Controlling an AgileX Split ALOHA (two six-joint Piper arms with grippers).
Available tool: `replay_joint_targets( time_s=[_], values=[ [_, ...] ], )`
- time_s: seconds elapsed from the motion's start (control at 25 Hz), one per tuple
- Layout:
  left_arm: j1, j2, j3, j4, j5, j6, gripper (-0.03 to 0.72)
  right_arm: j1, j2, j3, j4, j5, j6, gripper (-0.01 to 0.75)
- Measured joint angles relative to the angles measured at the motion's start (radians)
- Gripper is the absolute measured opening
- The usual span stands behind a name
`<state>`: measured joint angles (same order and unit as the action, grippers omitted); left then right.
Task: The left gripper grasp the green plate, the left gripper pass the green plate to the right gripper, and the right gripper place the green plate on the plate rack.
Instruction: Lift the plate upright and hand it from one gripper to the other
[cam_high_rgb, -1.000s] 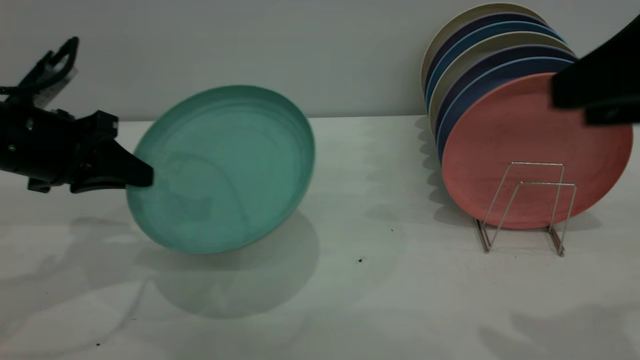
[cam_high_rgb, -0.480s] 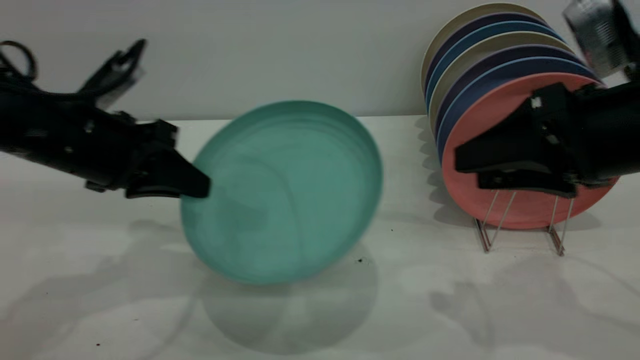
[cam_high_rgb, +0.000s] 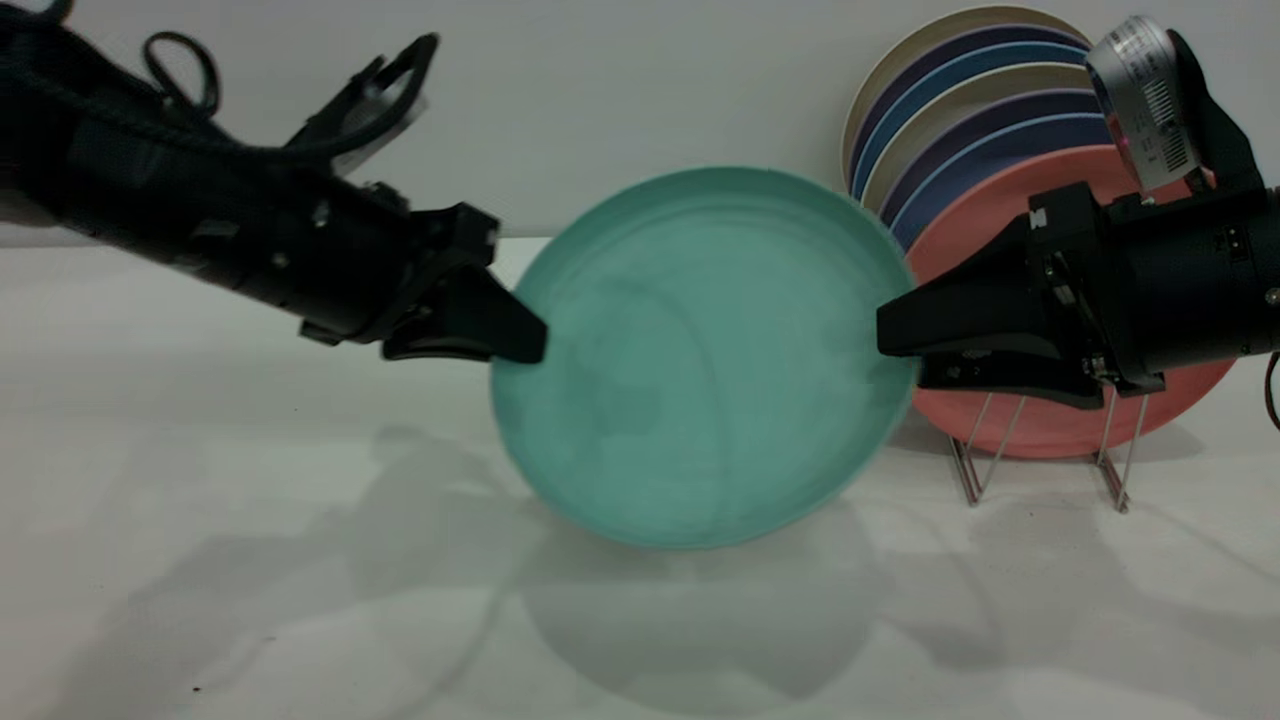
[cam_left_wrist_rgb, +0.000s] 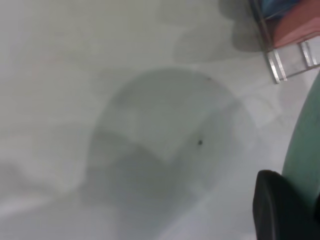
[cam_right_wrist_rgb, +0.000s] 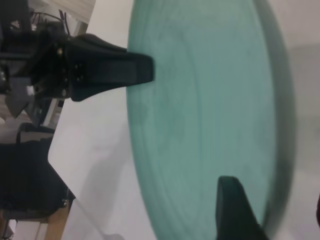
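The round matte teal-green plastic plate is held clear of the white table, nearly upright, its hollow face turned toward the near side. The left gripper, a black two-jawed claw, is clamped on the plate's left rim; the right wrist view confirms one jaw lying across the rim onto the plate face.

The right gripper, a matching black claw, stands at the opposite, right rim, its tips level with the plate's middle. In the right wrist view one jaw overlaps the plate's face at the rim, which suggests the rim sits between parted jaws. They have not yet closed on it.

The decisive relation: the plate spans the gap between the two claws, left to right, edge toward each. Judgement: the handover is at its meeting point; the right claw must grip before the left lets go.

The thin silver wire plate rack stands just right of the plate, behind the right claw, carrying a salmon-pink plate with blue and cream plates farther back.
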<state>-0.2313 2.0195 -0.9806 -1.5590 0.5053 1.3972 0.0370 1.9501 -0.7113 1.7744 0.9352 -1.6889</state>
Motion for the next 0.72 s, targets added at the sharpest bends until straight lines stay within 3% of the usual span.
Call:
replay_joint_targets(
  time_s=[0.16,0.32,0.44,0.56,0.72],
  values=[
    [-0.041,0.0,-0.005,-0.001,0.009,-0.013,0.016,0.0,0.0,0.0,0.0,-0.001,0.001,0.361],
    [-0.042,0.0,-0.005,0.001,0.032,-0.022,0.019,0.0,0.0,0.0,0.001,-0.013,0.016,0.135],
    [-0.027,0.0,-0.005,-0.008,0.087,-0.044,0.059,0.0,0.003,0.0,0.004,-0.046,0.016,0.092],
    [0.009,0.0,-0.005,-0.032,0.198,-0.051,0.19,0.0,0.003,0.0,0.009,-0.048,0.016,0.068],
    [0.062,0.0,-0.006,-0.019,0.304,-0.057,0.492,0.0,0.003,0.0,0.008,-0.039,0.004,0.06]
  ],
)
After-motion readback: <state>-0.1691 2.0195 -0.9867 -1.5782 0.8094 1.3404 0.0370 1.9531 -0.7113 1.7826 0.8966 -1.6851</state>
